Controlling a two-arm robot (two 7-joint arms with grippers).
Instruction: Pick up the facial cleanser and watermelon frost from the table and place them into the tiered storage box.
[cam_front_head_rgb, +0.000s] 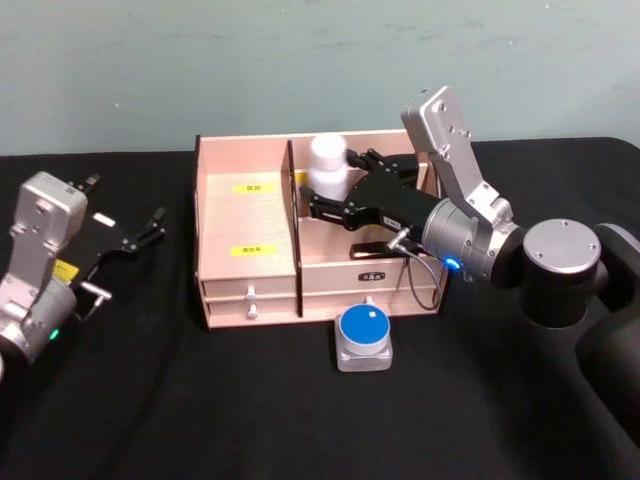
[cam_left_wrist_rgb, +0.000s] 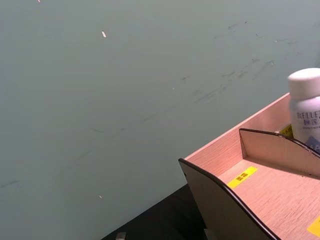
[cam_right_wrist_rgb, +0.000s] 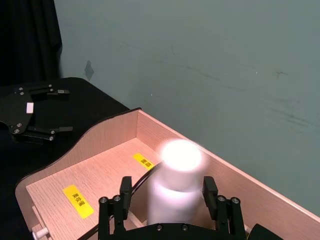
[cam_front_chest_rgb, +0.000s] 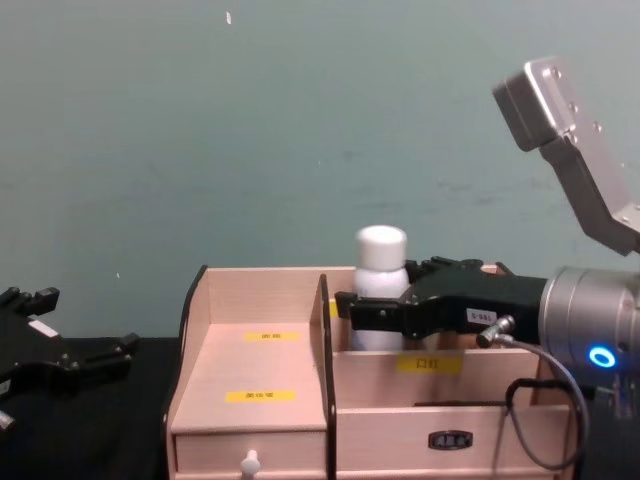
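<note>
The tiered storage box (cam_front_head_rgb: 262, 215) sits centre-table, and the right gripper (cam_right_wrist_rgb: 167, 192) is in its back-right compartment, jaws spread either side of the upright facial cleanser (cam_front_head_rgb: 328, 165); a sliver of wood shows beside one finger, so I'd call it released. The left gripper (cam_right_wrist_rgb: 64, 110) is parked wide open out at the box's 9 o'clock. The watermelon frost (cam_front_head_rgb: 363, 330) stands lid-up on the table at 6 o'clock from the right jaws, much nearer that arm.
</note>
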